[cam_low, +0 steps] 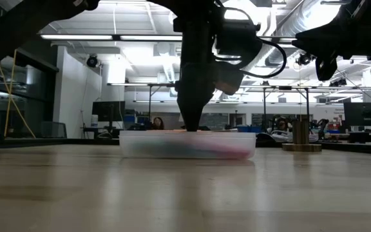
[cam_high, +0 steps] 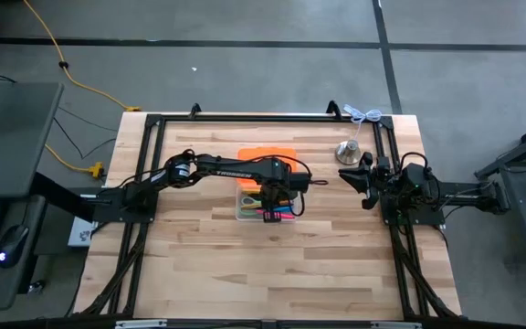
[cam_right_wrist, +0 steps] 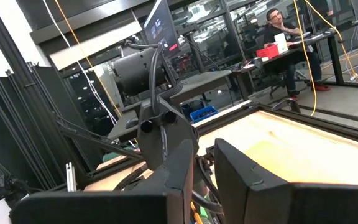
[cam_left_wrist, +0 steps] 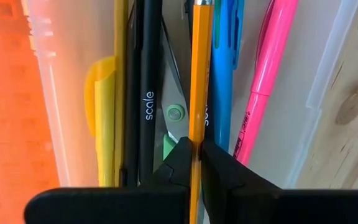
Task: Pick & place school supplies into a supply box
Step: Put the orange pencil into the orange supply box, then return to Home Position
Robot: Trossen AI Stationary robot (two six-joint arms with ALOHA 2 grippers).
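The clear supply box (cam_high: 265,203) sits mid-table with its orange lid (cam_high: 266,155) open toward the far edge. Inside it the left wrist view shows a black pen (cam_left_wrist: 148,93), a yellow piece (cam_left_wrist: 104,118), green-pivot scissors (cam_left_wrist: 175,113), a blue pen (cam_left_wrist: 224,81) and a pink pen (cam_left_wrist: 263,81). My left gripper (cam_left_wrist: 196,163) reaches down into the box (cam_low: 185,145), shut on a wooden-yellow pencil (cam_left_wrist: 199,68). My right gripper (cam_high: 362,183) hangs open above the table's right side, away from the box. My left gripper pinches the wooden-yellow pencil's shaft (cam_left_wrist: 197,127) between its two fingertips (cam_left_wrist: 180,155), coming from above and pointing down. The pencil lies level along the box's length, above the scissors. Whether it rests on them, I cannot tell.
A silver bell-shaped object (cam_high: 350,151) stands near the far right corner, close to my right gripper, and a white cable (cam_high: 365,114) lies at the far edge. Bare wood (cam_high: 272,265) stretches from the box to the near edge. People sit at desks beyond the table.
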